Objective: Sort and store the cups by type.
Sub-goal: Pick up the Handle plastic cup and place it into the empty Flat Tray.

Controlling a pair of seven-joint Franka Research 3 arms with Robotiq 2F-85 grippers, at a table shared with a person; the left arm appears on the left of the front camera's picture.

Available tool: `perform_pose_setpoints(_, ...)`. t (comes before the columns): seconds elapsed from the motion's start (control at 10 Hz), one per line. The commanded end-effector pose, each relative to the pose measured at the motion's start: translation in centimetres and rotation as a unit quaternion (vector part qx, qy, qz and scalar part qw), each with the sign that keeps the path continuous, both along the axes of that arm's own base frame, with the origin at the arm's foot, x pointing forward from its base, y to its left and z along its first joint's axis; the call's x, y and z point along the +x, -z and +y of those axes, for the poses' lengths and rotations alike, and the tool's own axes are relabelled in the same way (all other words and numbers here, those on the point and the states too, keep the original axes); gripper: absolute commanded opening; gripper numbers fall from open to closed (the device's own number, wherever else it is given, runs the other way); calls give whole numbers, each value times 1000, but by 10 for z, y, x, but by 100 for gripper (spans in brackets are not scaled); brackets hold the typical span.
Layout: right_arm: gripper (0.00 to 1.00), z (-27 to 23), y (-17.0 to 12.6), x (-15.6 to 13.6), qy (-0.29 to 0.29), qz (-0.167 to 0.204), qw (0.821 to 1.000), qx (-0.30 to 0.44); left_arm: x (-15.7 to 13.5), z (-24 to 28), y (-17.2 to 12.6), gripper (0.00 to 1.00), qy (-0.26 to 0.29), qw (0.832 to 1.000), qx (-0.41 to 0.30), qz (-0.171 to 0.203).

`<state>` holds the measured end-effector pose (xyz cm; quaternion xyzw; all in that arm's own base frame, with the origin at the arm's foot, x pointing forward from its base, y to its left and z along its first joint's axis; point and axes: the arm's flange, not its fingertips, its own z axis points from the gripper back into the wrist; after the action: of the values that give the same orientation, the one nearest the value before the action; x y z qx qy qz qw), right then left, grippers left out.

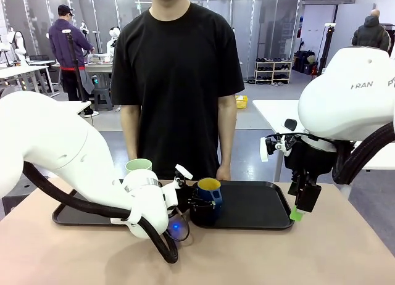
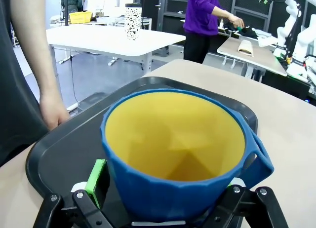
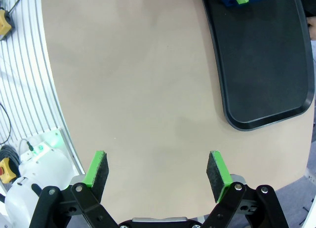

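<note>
The front view shows the green tumbler [image 1: 139, 166]; the left wrist view shows the left gripper [image 2: 165, 188] wide around the blue mug [image 2: 175, 154]; the right gripper [image 3: 159, 171] hangs wide, empty.

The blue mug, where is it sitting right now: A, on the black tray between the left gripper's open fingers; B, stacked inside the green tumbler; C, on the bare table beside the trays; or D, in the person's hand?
A: the blue mug stands on the black tray, with the left gripper open around its base, and the person's hand is off to the side.
</note>
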<state>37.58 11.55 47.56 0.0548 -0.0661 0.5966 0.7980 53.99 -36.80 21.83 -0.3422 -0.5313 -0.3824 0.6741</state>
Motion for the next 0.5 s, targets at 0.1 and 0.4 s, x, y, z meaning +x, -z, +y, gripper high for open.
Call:
perform_pose_setpoints(0.1, 100, -1, 0, 0, 4, 1, 1000, -6, -23, 4, -1, 100, -7, 999, 7, -35)
perform_pose_setpoints(0.4, 100, -1, 0, 0, 4, 1, 1000, -6, -32, 7, 0, 100, 5, 999, 7, -40)
